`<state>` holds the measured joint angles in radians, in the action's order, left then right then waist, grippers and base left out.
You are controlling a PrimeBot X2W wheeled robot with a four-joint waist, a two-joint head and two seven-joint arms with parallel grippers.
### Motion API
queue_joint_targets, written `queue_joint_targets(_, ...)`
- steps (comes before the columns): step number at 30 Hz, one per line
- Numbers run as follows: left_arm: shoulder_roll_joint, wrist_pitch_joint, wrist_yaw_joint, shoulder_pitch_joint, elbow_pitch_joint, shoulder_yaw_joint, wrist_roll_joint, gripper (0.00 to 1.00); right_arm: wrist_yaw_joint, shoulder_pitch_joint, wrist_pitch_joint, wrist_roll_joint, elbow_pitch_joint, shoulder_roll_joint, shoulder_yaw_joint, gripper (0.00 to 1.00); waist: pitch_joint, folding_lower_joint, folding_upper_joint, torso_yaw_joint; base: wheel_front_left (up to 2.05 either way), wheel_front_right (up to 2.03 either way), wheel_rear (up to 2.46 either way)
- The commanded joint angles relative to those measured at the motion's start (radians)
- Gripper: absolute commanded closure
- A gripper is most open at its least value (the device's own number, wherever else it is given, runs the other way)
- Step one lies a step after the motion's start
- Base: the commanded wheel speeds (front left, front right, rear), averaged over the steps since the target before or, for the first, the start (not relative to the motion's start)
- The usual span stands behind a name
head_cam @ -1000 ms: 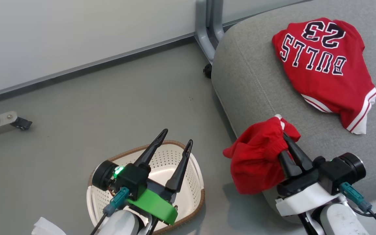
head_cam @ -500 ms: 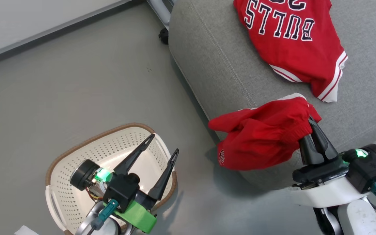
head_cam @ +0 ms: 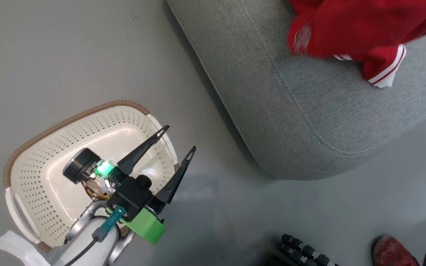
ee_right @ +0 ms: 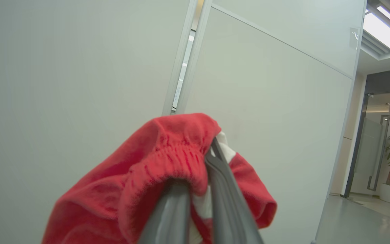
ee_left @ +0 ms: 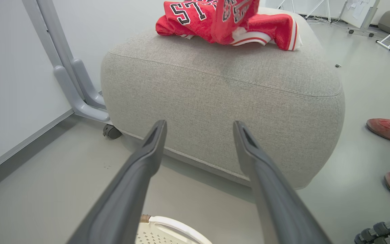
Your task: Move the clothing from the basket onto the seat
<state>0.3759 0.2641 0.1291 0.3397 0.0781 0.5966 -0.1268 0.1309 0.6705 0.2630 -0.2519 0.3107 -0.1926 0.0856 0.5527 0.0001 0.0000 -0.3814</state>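
**Right pincer** (ee_right: 200,162): clenched on the shorts (ee_right: 147,183) at the elastic waistband. The rest of the cloth hangs below the fingers.

**Shorts, head view:** a blurred red mass over the seat (head_cam: 309,122), its long axis running across the seat's top.

**Jersey** (ee_left: 185,12): lies crumpled on the seat's top, with its white-striped hem toward the seat's near edge.

**Left pincer** (head_cam: 180,137): released, fingers spread and holding nothing. It hangs over the basket (head_cam: 68,120), fingers aimed at the seat's side.

**Basket:** stands on the floor beside the seat and apart from it, long axis pointing toward the seat.

**Other:** a person's red shoes (ee_left: 384,130) stand on the floor near the seat's corner.
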Motion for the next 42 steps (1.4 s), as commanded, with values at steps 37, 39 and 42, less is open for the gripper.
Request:
queue_joint_targets(37, -0.187, 0.000, -0.030, -0.021, 0.081, -0.152, -0.087, 0.00, -0.001, -0.323, 0.002, 0.141, -0.480, 0.086, 0.288, 0.00, -0.044, -0.0001, 0.0000, 0.166, 0.00, 0.00, 0.00)
queue_joint_targets(39, -0.217, 0.000, -0.028, -0.049, 0.085, -0.187, -0.097, 0.00, -0.001, -0.373, 0.002, 0.132, -0.461, 0.098, 0.261, 0.00, -0.092, -0.0001, 0.0000, 0.179, 0.00, 0.00, 0.00)
queue_joint_targets(42, -0.253, 0.000, -0.022, -0.095, 0.085, -0.238, -0.112, 0.00, -0.001, -0.435, 0.002, 0.126, -0.437, 0.106, 0.207, 0.00, -0.162, -0.0001, 0.0000, 0.202, 0.00, 0.00, 0.00)
